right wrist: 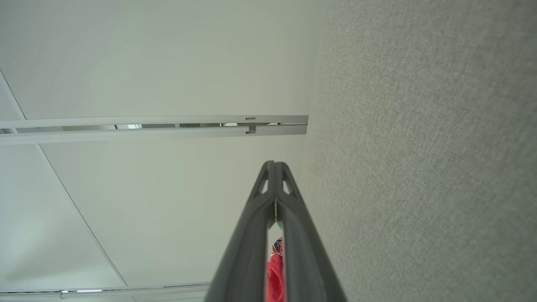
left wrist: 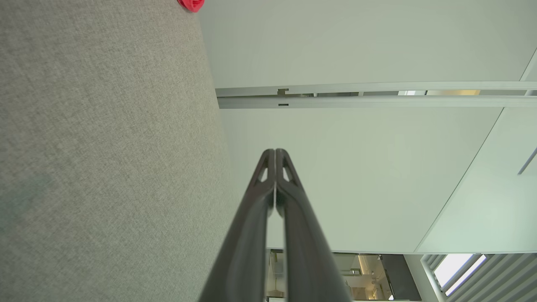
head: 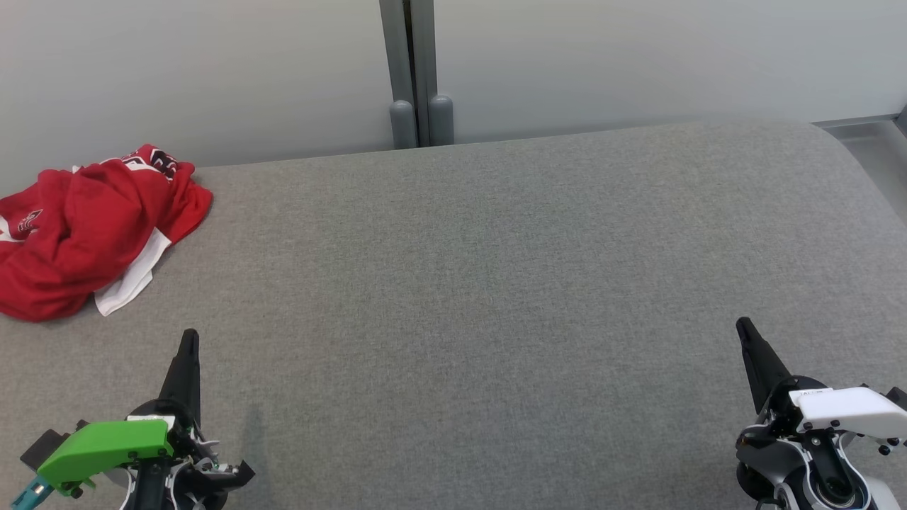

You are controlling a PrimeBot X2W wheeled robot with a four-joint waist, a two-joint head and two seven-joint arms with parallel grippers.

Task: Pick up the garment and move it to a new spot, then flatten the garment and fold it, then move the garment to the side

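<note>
Presently: red garment (head: 85,227), crumpled, far left of grey counter (head: 496,283), untouched. Left claw (head: 189,334) and right claw (head: 742,324) both pinched closed, empty, near edge. Pickup, flattening, folding, shifting all remain.

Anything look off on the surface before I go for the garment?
Only the red garment: it lies crumpled in a heap at the far left of the grey surface, white trim poking out, running past the head view's left edge. No spill or damage. Left gripper and right gripper are shut, empty.
</note>
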